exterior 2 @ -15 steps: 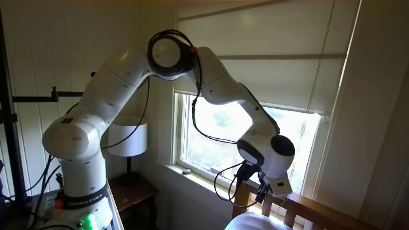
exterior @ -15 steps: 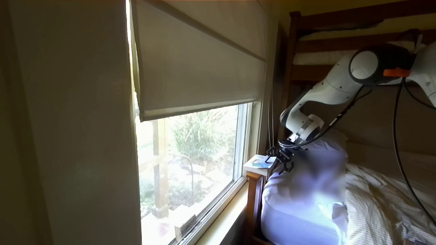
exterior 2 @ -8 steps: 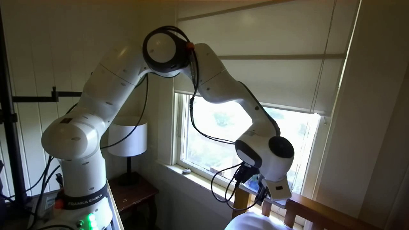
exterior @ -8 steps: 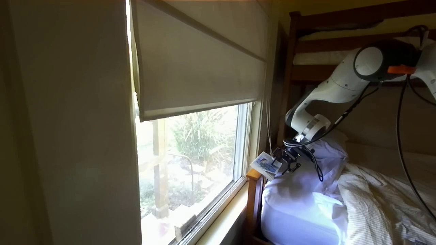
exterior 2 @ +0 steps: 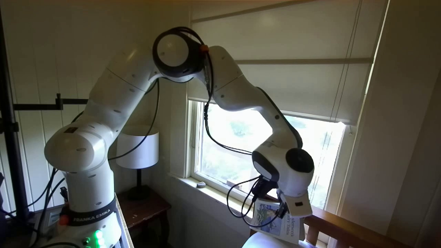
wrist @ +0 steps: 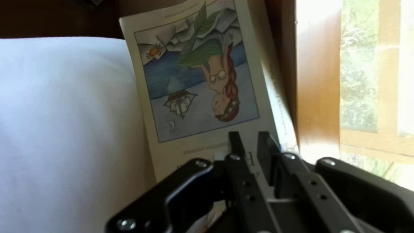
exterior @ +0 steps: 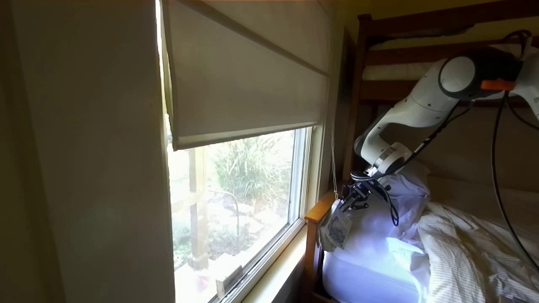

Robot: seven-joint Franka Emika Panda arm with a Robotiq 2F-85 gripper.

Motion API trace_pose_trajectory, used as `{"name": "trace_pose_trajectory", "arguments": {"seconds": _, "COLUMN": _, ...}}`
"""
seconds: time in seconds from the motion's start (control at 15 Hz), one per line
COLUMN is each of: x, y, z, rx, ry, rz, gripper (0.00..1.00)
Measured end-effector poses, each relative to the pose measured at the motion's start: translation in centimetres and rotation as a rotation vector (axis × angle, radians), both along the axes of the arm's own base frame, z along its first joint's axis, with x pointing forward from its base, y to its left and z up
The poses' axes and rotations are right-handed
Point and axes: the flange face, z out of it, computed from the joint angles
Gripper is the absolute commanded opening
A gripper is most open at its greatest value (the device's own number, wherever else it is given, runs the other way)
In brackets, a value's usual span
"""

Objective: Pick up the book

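The book (wrist: 200, 74), with a mermaid on its pale cover, leans steeply between the wooden bed rail and the white mattress. Both exterior views show the book (exterior: 338, 227), its cover (exterior 2: 265, 217) facing the bed and partly behind the arm's cables. My gripper (wrist: 249, 133) hangs just above the cover, fingers partly drawn together and a narrow gap left between them. Through that gap the cover's lettering shows, and nothing is pinched there. In an exterior view the gripper (exterior: 346, 208) is at the book's upper edge; whether it touches the cover, I cannot tell.
The bed's wooden end rail (exterior: 321, 206) runs beside the window (exterior: 248, 185). White bedding (exterior: 370, 256) covers the mattress. Blind cords (exterior: 333, 164) hang close to the gripper. A lamp (exterior 2: 137, 148) stands on a side table (exterior 2: 144, 206) by the robot's base.
The book lay flat on the rail's top, then tipped and slid down beside the mattress. My gripper drew slightly away from the window, and its fingers came much closer together.
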Motion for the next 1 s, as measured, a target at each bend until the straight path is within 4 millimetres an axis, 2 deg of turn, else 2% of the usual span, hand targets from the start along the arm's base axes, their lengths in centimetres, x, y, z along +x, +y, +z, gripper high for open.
{"name": "trace_pose_trajectory", "arguments": {"seconds": 0.33, "x": -0.1, "y": -0.3, "z": 0.5, "rx": -0.015, "ry": -0.011, "rz": -0.024, "gripper": 0.0}}
{"name": "trace_pose_trajectory", "arguments": {"seconds": 0.4, "x": -0.2, "y": -0.3, "z": 0.5, "rx": -0.016, "ry": -0.009, "rz": -0.025, "gripper": 0.16}}
{"name": "trace_pose_trajectory", "arguments": {"seconds": 0.47, "x": -0.4, "y": -0.4, "z": 0.4, "rx": -0.02, "ry": -0.002, "rz": -0.021, "gripper": 0.27}}
{"name": "trace_pose_trajectory", "arguments": {"seconds": 0.67, "x": -1.5, "y": -0.8, "z": 0.9, "rx": -0.038, "ry": 0.011, "rz": -0.019, "gripper": 0.47}}
{"name": "trace_pose_trajectory", "arguments": {"seconds": 1.0, "x": -4.3, "y": -2.0, "z": 2.9, "rx": -0.087, "ry": 0.058, "rz": -0.032, "gripper": 0.82}}
